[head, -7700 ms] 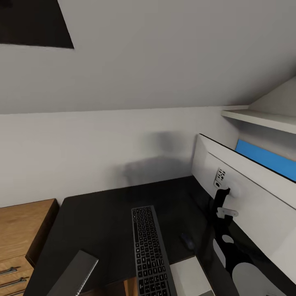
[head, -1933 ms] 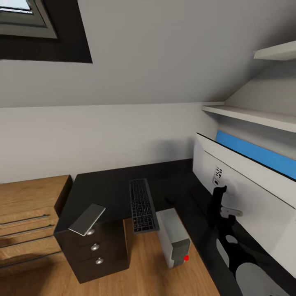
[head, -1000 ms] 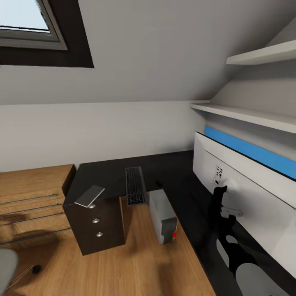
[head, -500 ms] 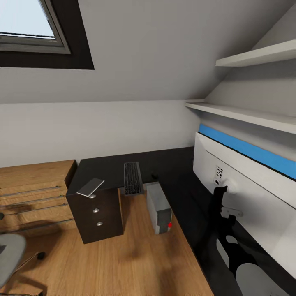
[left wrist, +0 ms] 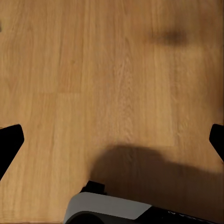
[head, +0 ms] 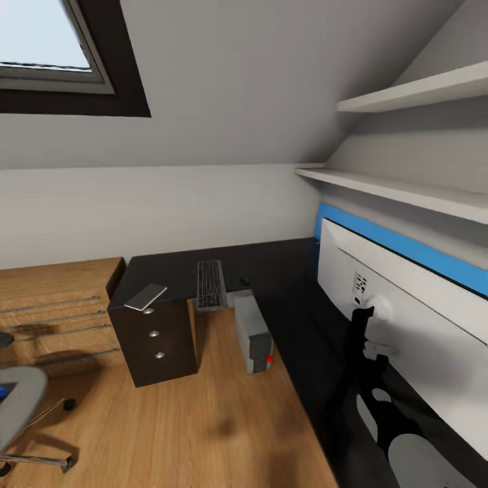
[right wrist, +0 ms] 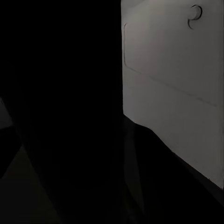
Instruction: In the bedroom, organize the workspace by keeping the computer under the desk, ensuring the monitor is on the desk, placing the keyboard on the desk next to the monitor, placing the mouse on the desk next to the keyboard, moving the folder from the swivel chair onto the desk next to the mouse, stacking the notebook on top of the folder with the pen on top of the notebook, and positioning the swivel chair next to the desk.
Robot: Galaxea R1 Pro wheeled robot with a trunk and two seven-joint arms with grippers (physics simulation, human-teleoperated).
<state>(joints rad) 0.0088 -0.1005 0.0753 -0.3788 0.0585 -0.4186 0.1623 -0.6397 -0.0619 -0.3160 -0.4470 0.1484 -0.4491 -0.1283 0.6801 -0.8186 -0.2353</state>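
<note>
Since the left wrist view has only the dark fingertips (left wrist: 10,140) at its two far edges, the left tool (left wrist: 112,140) is spread wide and empty, hanging over bare wooden floor (left wrist: 112,56). The right tool's fingers cannot be made out. That wrist view is mostly darkness, with the white back of the monitor (right wrist: 172,79) pressed close in front of it, so I cannot tell whether it grips anything.

In the head view the monitor (head: 420,318) is tight against the robot's right side, white back toward the camera and black stand (head: 359,339) hanging in front. A blue band runs along its upper edge; I cannot tell what that is.

The relation that matters is that the table (head: 285,264) lies ahead and to the right. One glossy black wing runs away along the monitor's side, the other across the far wall. The monitor's long axis seems roughly in line with the near wing, so the right arm is the nearer one for setting it down.

Further out:
- The keyboard (head: 210,283) lies at the far wing's front edge, long axis pointing away from the robot.
- A small dark mouse (head: 244,280) sits just beside the keyboard.
- The computer (head: 252,332) stands on the floor by the inner corner, more beside the table than under it.
- The swivel chair (head: 17,407) is well apart at the left edge, with a sliver of blue, probably the folder (head: 5,392), on its seat.
</note>
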